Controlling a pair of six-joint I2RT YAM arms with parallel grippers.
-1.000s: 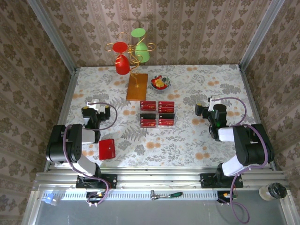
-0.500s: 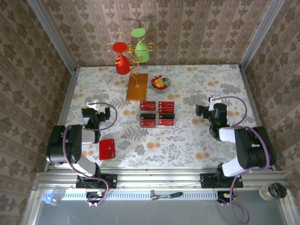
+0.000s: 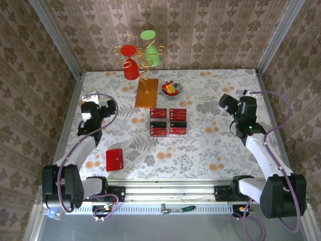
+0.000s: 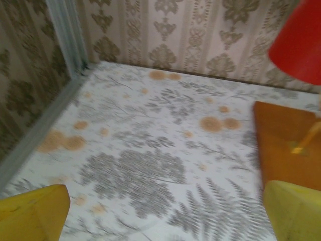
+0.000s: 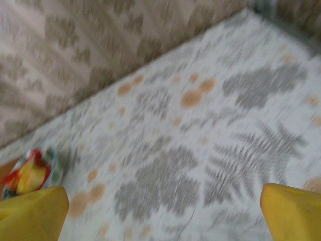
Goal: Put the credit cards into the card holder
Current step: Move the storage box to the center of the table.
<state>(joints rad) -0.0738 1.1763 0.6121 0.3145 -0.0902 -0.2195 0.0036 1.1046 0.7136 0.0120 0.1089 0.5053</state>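
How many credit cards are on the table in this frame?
4, in a two-by-two block in the middle: far-left card, far-right card, near-left card, near-right card. More could be stacked underneath; the top view cannot settle that.

The table [image 3: 210, 150] has a matt, flower-printed cover that looks like cloth. The board [image 3: 146, 93] is smooth orange-brown wood, and a shiny gold wire stand [image 3: 143, 75] rises from it. Just beside the board lie glossy red cards [image 3: 168, 122]. Well apart from the board, the card holder [image 3: 115, 159] is glossy red too.
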